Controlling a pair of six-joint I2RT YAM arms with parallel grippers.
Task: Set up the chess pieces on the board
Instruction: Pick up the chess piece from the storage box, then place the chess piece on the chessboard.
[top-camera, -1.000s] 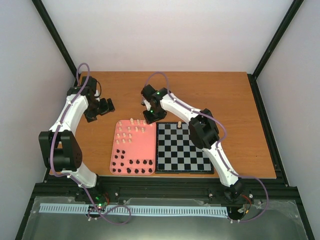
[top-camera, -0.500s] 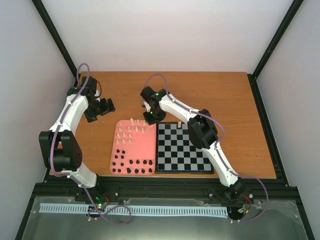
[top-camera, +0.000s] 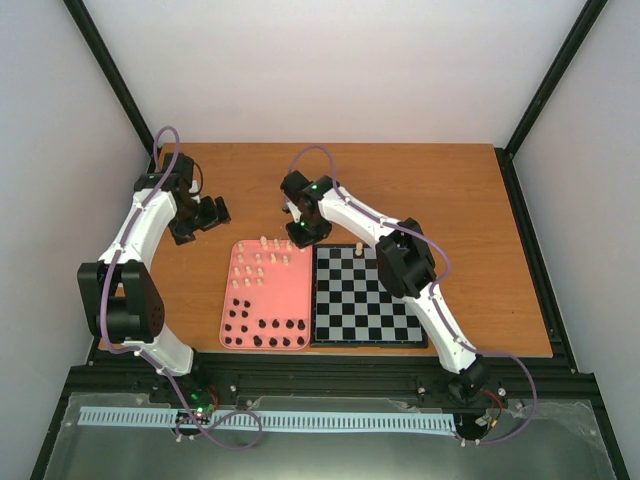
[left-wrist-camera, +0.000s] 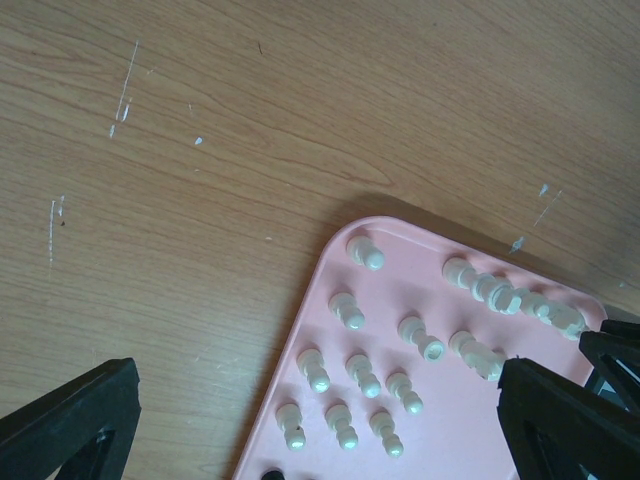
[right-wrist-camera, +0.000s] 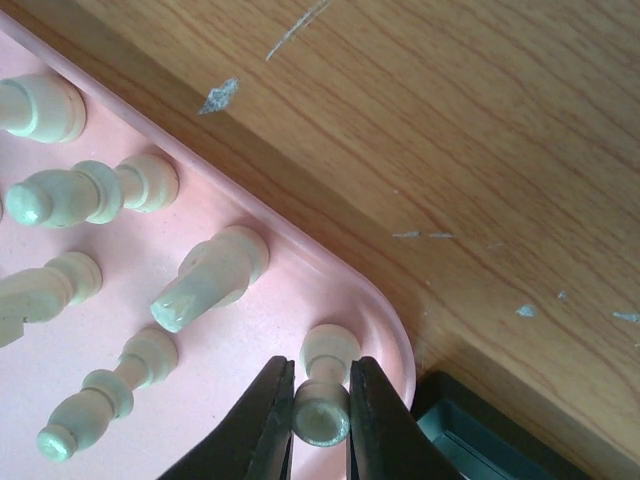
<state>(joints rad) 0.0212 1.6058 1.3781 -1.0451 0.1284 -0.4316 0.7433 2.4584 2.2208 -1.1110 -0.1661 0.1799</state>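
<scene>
The board (top-camera: 365, 343) lies at mid-table with one cream piece (top-camera: 358, 247) on its far edge. Left of it, the pink tray (top-camera: 292, 292) carries cream chess pieces (top-camera: 258, 262) at the far end and black ones (top-camera: 262, 328) at the near end. My right gripper (top-camera: 300, 238) is at the tray's far right corner. In the right wrist view it (right-wrist-camera: 322, 410) is shut on an upright cream piece (right-wrist-camera: 328, 352) whose base rests on the tray (right-wrist-camera: 250, 330). My left gripper (top-camera: 215, 212) hangs open above the wood left of the tray, and several cream pieces (left-wrist-camera: 365, 375) show between its fingers (left-wrist-camera: 70, 425).
The board's dark corner (right-wrist-camera: 470, 430) sits just beside the gripped piece. Other cream pieces (right-wrist-camera: 205, 275) stand close on its left. Bare wooden table (top-camera: 450, 190) extends behind and to the right of the board.
My right gripper's fingers have closed onto the cream piece at the tray's corner. The left arm has not moved.
</scene>
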